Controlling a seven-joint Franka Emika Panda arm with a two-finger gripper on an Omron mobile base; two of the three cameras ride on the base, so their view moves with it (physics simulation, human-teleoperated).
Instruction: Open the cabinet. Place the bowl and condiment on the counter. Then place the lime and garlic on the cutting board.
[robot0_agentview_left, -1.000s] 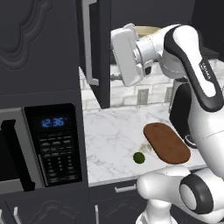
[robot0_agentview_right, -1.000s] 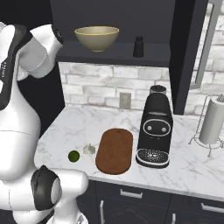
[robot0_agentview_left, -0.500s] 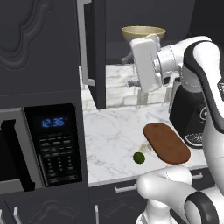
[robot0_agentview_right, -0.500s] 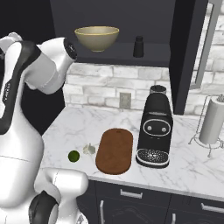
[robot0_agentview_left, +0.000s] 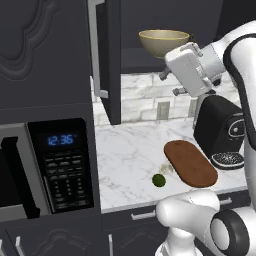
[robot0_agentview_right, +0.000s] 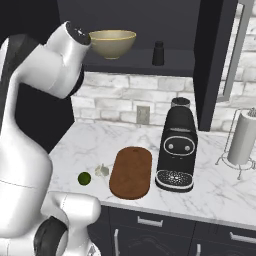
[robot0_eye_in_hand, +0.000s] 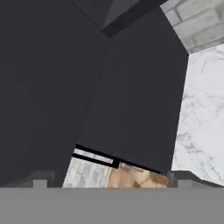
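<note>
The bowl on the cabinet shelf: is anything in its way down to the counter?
Nothing visible. The cabinet doors are open, the bowl sits alone at the shelf front, and bare counter lies below. The condiment stands apart, to its right.

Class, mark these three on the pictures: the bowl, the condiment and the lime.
bowl (robot0_agentview_right: 112, 42), right base view, on its tan outer wall.
condiment (robot0_agentview_right: 158, 53), right base view, on the black bottle's body.
lime (robot0_agentview_left: 159, 180), left base view, on the middle of the green ball.
</note>
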